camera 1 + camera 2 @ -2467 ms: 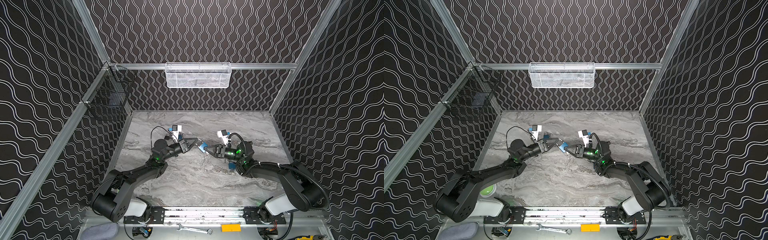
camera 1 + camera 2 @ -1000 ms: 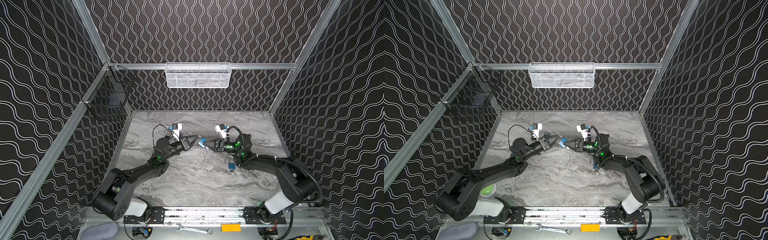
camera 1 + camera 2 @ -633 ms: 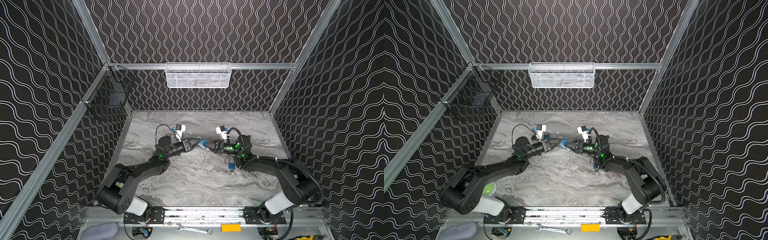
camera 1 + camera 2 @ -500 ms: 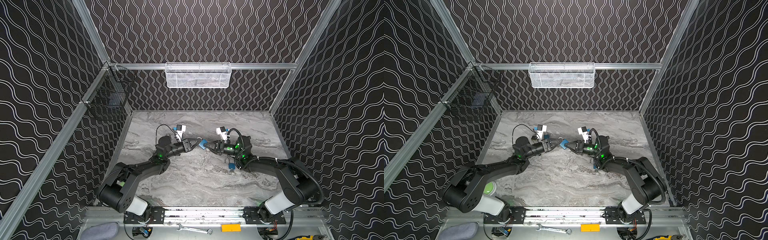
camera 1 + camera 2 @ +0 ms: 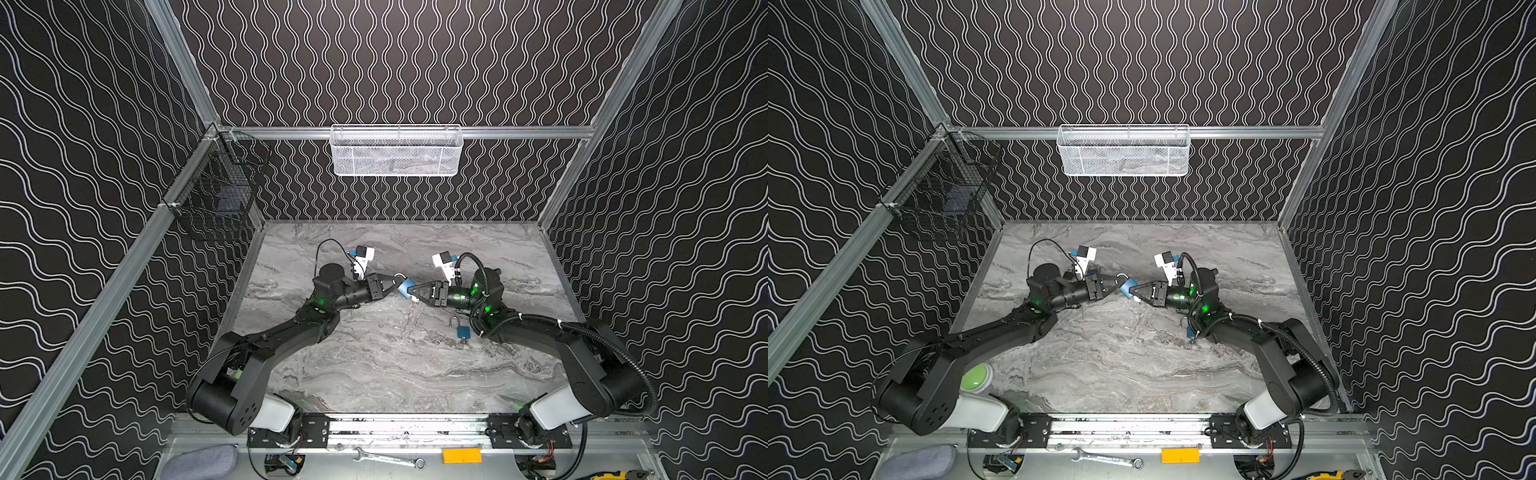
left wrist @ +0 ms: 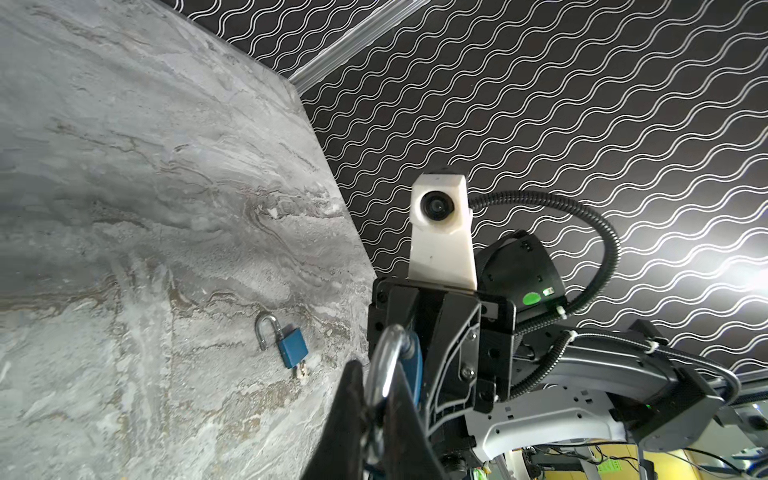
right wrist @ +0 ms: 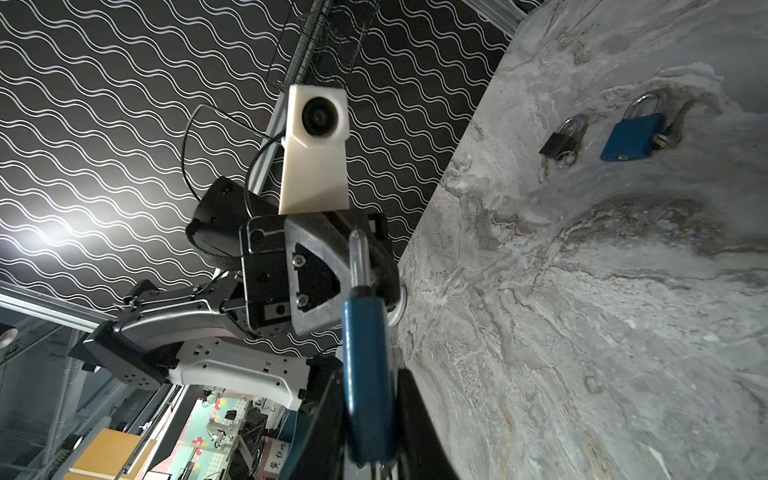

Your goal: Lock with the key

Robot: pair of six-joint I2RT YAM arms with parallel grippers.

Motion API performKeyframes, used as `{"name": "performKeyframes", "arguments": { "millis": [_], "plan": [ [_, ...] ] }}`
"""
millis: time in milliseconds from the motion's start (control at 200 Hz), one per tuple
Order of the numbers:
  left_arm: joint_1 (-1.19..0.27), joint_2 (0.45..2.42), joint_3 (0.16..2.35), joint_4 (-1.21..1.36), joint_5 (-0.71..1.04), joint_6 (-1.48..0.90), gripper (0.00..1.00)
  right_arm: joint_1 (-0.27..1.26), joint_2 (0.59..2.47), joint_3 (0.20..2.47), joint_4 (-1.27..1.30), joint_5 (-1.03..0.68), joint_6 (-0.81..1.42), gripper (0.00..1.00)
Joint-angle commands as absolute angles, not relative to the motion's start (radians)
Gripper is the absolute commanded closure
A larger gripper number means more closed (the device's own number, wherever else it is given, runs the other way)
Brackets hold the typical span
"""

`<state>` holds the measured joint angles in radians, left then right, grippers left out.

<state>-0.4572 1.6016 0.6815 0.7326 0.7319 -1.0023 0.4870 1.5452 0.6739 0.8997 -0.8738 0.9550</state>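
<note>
A blue padlock (image 5: 405, 286) (image 5: 1128, 287) hangs above the middle of the marble table (image 5: 374, 374), held between both arms. My right gripper (image 5: 414, 292) (image 7: 368, 399) is shut on its blue body (image 7: 365, 365). The silver shackle (image 7: 356, 262) points toward the left arm. My left gripper (image 5: 397, 282) (image 6: 376, 376) is shut on that shackle (image 6: 386, 357), whose fingers (image 6: 347, 399) pinch the steel loop. I cannot make out this padlock's key. A second blue padlock (image 6: 293, 347) (image 5: 462, 331) lies on the table with its shackle open and a key (image 6: 300, 370) in its base.
In the right wrist view a small black padlock (image 7: 559, 143) and another blue padlock (image 7: 633, 135) with keys lie on the table. A white mesh basket (image 5: 395, 151) hangs on the back wall. A black wire basket (image 5: 216, 195) hangs at the left wall.
Both arms have lifted the padlock slightly toward the back since the earliest frames. The left wrist still pinches the shackle. The right grip is unchanged.
</note>
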Motion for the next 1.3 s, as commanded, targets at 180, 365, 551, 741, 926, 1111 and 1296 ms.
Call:
{"name": "performKeyframes", "arguments": {
  "millis": [180, 365, 551, 741, 926, 1111, 1296],
  "plan": [
    [-0.465, 1.646, 0.689, 0.738, 0.789, -0.951, 1.0, 0.486, 1.515, 0.683, 0.865, -0.803, 0.956, 0.9],
    [-0.464, 1.657, 0.706, 0.724, 0.766, -0.969, 1.0, 0.474, 1.524, 0.659, 0.929, -0.811, 0.997, 0.71],
    [-0.465, 1.679, 0.699, 0.786, 0.762, -1.014, 1.0, 0.468, 1.543, 0.638, 0.997, -0.821, 1.032, 0.6],
    [-0.463, 1.719, 0.684, 0.88, 0.755, -1.074, 1.0, 0.464, 1.535, 0.605, 1.022, -0.81, 1.04, 0.5],
    [-0.462, 1.752, 0.685, 0.969, 0.751, -1.151, 1.0, 0.461, 1.493, 0.552, 0.989, -0.768, 1.016, 0.47],
    [-0.461, 1.761, 0.683, 1.017, 0.749, -1.201, 1.0, 0.46, 1.46, 0.51, 0.965, -0.732, 1.003, 0.45],
    [-0.461, 1.739, 0.686, 0.979, 0.744, -1.184, 1.0, 0.461, 1.473, 0.47, 1.047, -0.73, 1.039, 0.45]
  ]
}}
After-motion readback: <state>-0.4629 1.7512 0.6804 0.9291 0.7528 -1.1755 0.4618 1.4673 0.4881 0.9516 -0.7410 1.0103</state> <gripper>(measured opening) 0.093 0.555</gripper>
